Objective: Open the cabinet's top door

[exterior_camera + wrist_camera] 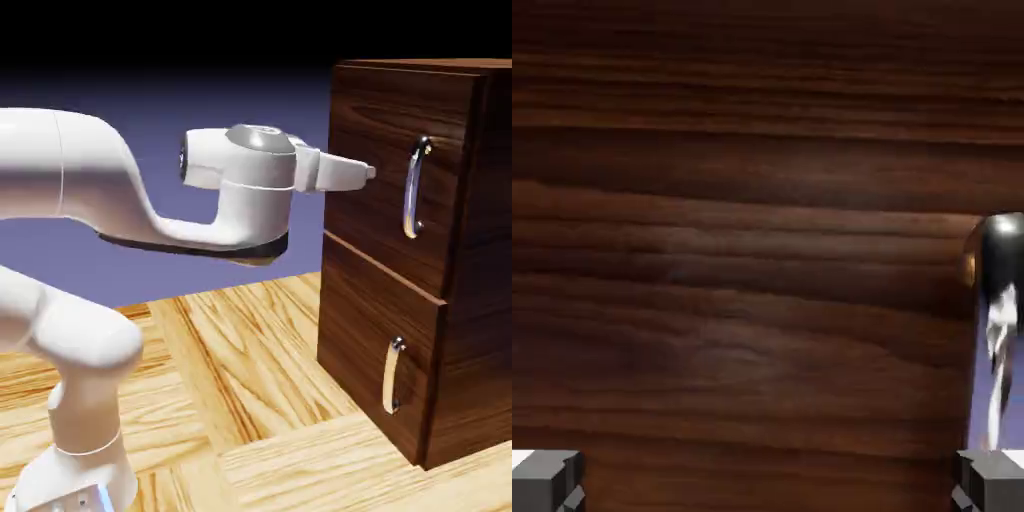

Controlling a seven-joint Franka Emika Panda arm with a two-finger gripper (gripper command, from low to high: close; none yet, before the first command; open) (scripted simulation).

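Observation:
The cabinet [470, 300] of dark walnut grain stands at the exterior view's right. Its top door [380, 120] looks shut and carries a long curved silver handle [415, 188]. My gripper [366, 172] points level at that door, close to its face and just left of the handle at about the height of the handle's upper part. In the hand view the door's wood [752, 250] fills the picture and the handle [999, 330] shows at the right edge, above the right fingertip. My gripper [768, 485] is open, with its fingertips [547, 480] far apart and nothing between them.
Below the top door is the shorter lower panel [370, 340] with its small silver handle [392, 375]. The cabinet stands on a light wooden floor [250, 370]. The arm's base [75, 470] rises at the lower left.

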